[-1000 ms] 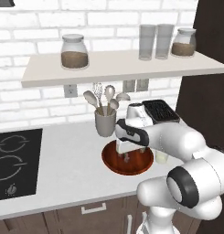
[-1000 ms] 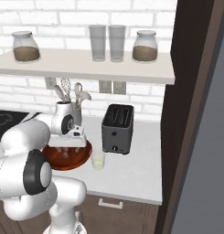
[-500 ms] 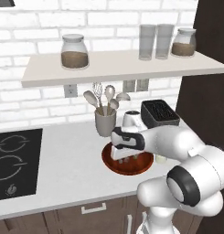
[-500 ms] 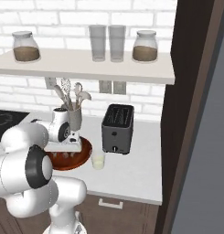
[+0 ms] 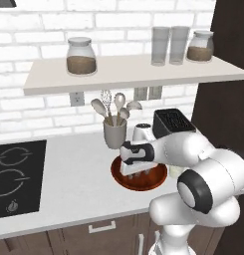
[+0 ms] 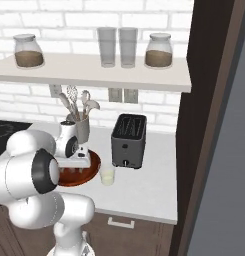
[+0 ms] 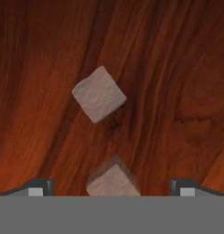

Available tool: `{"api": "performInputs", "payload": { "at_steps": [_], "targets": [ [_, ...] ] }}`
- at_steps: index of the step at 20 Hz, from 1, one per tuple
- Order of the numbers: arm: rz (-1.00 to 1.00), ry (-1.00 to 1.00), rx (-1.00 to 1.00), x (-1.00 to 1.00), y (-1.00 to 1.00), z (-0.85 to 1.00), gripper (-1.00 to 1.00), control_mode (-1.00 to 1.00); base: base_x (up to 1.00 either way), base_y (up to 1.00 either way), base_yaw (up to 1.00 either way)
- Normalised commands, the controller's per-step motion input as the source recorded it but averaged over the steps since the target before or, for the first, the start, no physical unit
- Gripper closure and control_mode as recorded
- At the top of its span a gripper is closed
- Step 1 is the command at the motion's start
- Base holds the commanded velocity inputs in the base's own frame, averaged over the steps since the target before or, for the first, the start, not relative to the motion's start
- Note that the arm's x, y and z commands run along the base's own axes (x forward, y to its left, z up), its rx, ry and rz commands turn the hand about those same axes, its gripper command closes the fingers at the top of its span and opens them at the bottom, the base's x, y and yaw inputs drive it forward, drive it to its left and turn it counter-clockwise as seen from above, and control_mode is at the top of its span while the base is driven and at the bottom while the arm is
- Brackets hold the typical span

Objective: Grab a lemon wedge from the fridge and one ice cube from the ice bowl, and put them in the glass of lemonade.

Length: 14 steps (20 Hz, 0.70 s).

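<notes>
While the jaws are spread wide and empty, an ice cube [image 7: 99, 94] is seen at 12 o'clock in the ice bowl [image 7: 177, 68].

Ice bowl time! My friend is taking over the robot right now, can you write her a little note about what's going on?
Gripper: open, empty, pointing down into the ice bowl.
Two ice cubes lie in the bowl: the nearer ice cube sits between the fingertips, another ice cube lies beyond it.
Glass of lemonade: on the counter between the bowl and the toaster.
Done: gripper is over a cube.
Left: grab one cube, drop it in the glass, then fetch the lemon wedge from the fridge.
</notes>
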Motion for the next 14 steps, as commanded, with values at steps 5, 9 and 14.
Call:
{"api": "performInputs", "payload": {
  "at_steps": [5,9,14],
  "targets": [
    [0.0,0.0,0.0,0.01,0.0,-0.03,-1.0,-1.0,0.0,0.0,0.0],
    [0.0,-0.12,0.0,-0.05,0.0,0.0,-1.0,-1.0,0.0,0.0,0.0],
    [0.0,-0.15,0.0,-0.03,0.0,0.01,-1.0,-1.0,0.0,0.0,0.0]
  ]
}}
